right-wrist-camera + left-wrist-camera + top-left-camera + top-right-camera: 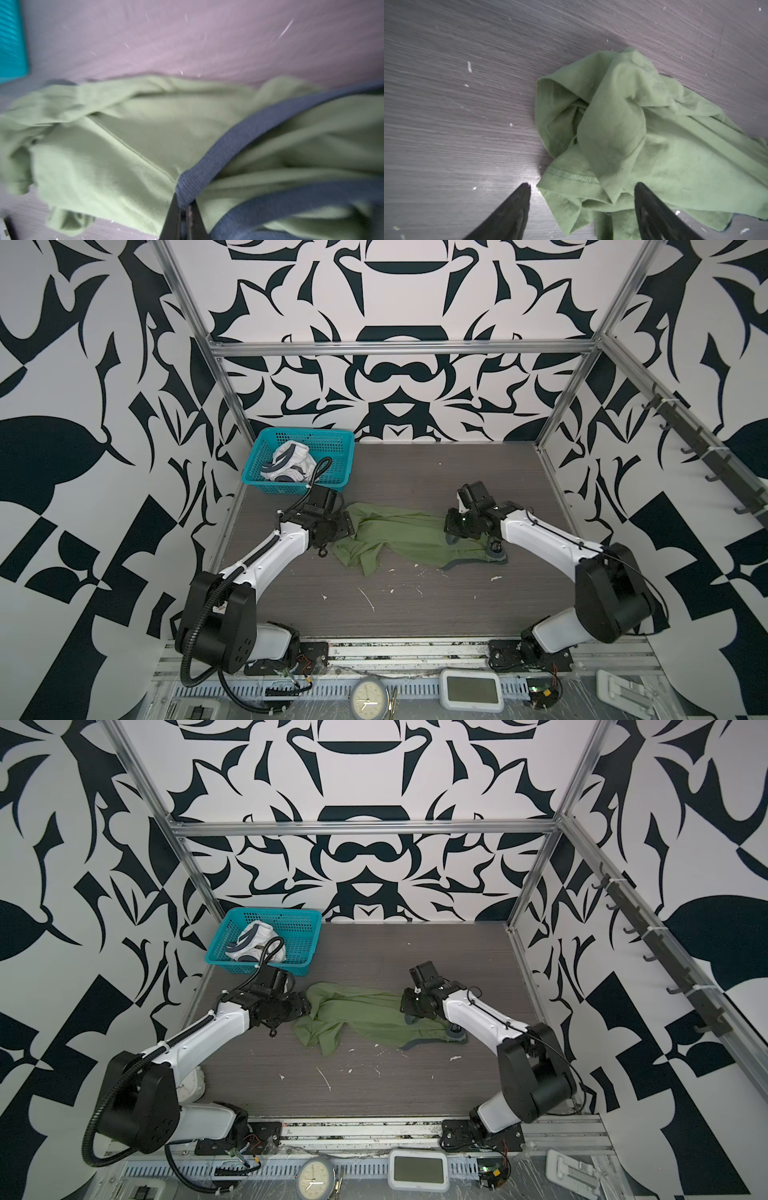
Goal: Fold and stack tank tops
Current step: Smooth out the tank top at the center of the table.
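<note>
The olive green tank top [399, 533] [357, 1013] lies crumpled in the middle of the dark table in both top views. My left gripper [582, 187] is open at the shirt's left end, one finger [517, 207] above bare table and the other over the cloth, with a hemmed fold between them. At the shirt's right end my right gripper [184, 204] is shut on its dark grey-blue trim [239, 135]. The white tank top [291, 466] [255, 944] sits bunched in the teal basket [307, 433] [274, 912].
The basket stands at the table's back left, just behind my left wrist [320, 506]. White flecks [368, 599] dot the front of the table. Metal frame posts [232, 398] edge the table. A clock [368, 699] and a white device [471, 689] lie past the front rail.
</note>
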Tool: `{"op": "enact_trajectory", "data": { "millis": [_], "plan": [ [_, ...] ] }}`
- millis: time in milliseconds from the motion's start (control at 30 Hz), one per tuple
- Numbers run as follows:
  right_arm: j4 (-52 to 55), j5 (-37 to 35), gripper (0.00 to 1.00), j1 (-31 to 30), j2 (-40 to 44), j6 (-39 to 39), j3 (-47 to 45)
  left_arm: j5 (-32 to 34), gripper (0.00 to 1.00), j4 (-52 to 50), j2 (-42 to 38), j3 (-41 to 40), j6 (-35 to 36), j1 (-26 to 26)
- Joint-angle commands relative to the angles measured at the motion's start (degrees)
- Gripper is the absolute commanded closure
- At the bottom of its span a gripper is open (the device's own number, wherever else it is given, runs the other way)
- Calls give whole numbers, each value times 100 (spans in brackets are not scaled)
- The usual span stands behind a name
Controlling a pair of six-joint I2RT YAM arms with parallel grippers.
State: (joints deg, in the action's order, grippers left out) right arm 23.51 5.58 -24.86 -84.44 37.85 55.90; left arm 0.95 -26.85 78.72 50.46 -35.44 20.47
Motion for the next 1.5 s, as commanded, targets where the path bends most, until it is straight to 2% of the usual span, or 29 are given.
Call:
{"op": "enact_trajectory", "data": {
  "millis": [0,200,300,467,767,867,967,1067,1167,1333,1400,1467],
  "plan": [
    [294,-366,100,-10,266,-218,110,-425,22,-143,-29,-23,-182,15],
    [275,-380,100,-10,332,-210,9,-57,23,-224,-205,-105,-287,599],
    [273,-383,100,-10,329,-207,17,113,28,-249,40,-12,-301,690],
    [311,-442,100,-10,360,-225,44,36,43,-32,535,303,-391,769],
    [342,-444,100,-10,373,-282,-24,134,61,225,1112,715,-420,818],
    [382,-481,100,-10,392,-321,-18,270,71,240,1139,762,-429,818],
    [392,-486,100,-10,421,-361,-26,471,85,207,1049,781,-420,818],
    [485,-558,100,-10,479,-462,23,811,100,154,726,714,-362,823],
    [645,-692,100,-9,611,-665,164,1280,100,155,-25,535,-196,802],
    [755,-1055,100,-4,1427,-1209,312,1854,100,453,-1983,56,6,697],
    [802,-1077,100,7,1713,-1349,323,1649,100,407,-2402,-29,-32,443],
    [853,-984,100,9,1758,-1417,301,1337,100,105,-2346,32,-38,168]
  ]
}}
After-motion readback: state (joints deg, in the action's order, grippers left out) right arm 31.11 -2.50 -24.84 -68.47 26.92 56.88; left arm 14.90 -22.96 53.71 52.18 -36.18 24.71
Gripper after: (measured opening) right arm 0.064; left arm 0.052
